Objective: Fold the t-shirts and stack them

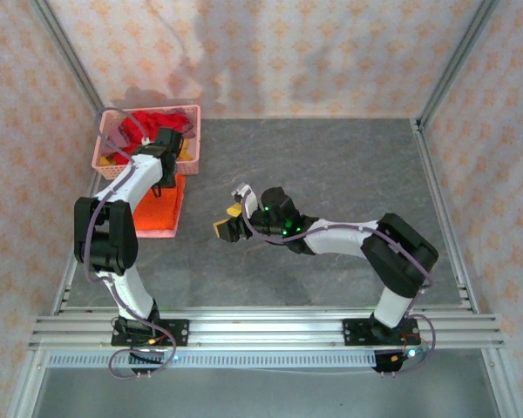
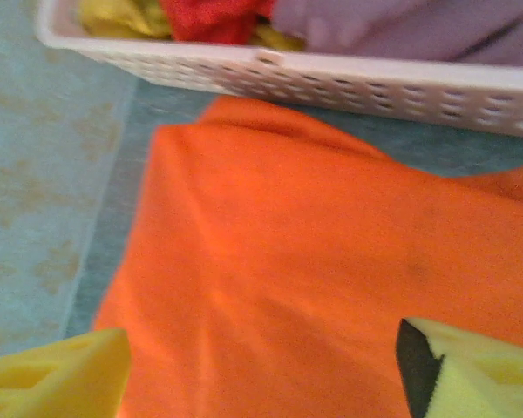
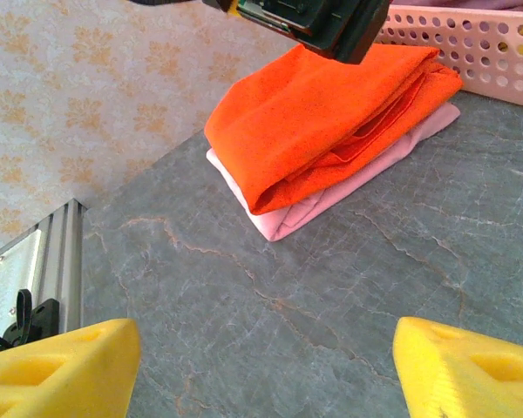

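Folded bright orange cloth t-shirt (image 3: 322, 113) atop folded light pink t-shirt (image 3: 318, 209), beside pink plastic lattice basket (image 2: 331, 83) | left gripper (image 2: 261, 366) jaws spread, over orange t-shirt | right gripper (image 3: 261, 374) jaws spread, empty

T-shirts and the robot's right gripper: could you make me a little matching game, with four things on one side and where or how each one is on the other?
Things
1. orange t-shirt
2. light pink t-shirt
3. red t-shirt
4. right gripper

Places and states
A. crumpled inside the basket
B. open and empty, over bare table
C. folded, lying on top of another shirt
D. folded, underneath another shirt

Pairs: 1-C, 2-D, 3-A, 4-B.
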Robot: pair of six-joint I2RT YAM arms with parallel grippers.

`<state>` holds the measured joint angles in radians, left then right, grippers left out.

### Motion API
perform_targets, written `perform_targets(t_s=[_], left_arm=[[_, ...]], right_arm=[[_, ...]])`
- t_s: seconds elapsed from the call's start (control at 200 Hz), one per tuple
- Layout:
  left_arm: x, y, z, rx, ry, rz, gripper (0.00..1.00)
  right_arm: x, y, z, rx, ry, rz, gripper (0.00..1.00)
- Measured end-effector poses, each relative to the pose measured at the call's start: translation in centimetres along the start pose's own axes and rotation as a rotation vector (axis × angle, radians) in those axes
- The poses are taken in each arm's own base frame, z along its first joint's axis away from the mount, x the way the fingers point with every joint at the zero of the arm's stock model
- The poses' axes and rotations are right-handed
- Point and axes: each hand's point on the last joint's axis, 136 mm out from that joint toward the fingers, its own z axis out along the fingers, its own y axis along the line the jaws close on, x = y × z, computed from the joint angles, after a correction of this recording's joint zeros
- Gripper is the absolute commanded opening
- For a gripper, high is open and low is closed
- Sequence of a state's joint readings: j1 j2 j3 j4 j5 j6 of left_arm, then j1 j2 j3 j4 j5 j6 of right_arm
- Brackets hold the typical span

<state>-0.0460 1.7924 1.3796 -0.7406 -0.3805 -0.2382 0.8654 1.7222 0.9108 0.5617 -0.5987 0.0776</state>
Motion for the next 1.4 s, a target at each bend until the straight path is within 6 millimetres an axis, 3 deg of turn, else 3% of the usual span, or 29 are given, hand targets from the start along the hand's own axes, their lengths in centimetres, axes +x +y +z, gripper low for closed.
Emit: perform_targets(t_s=[0.095,0.35,0.505,0.741,0.941,1.111,1.276,1.396], left_arm=[[1.6,-1.5,0.7,0.074,0.049,-0.028,0.53],[3.1,-4.3,2.0,0.174,0.134,-0.085,0.54],[4.4,-5.9,3.4,0.221,0.202,-0.097,0.59],[4.0,-6.6,3.4,0.303,0.205,-0.138,0.76],[2.4,-5.5,0.5,0.356,0.105,-0.170,0.99],[0.7,-3.1,-3.5,0.399,-0.078,-0.205,1.00],[0.5,-1.0,-6.3,0.431,-0.250,-0.255,1.00],[1.1,-0.8,-7.7,0.469,-0.357,-0.264,1.00]], right_arm=[[0.3,-0.2,0.1,0.002,0.007,0.006,0.76],[0.8,-0.4,0.4,0.004,0.018,0.023,0.76],[0.8,-0.4,0.4,0.004,0.018,0.024,0.76],[0.8,-0.4,0.4,0.004,0.017,0.023,0.76],[0.7,-0.5,0.3,0.010,0.014,0.023,0.76],[-0.4,-1.2,-0.9,0.050,-0.021,0.020,0.76],[-2.5,-4.4,-4.3,0.182,-0.100,0.026,0.78],[-4.0,-7.4,-8.2,0.334,-0.172,0.024,0.82]])
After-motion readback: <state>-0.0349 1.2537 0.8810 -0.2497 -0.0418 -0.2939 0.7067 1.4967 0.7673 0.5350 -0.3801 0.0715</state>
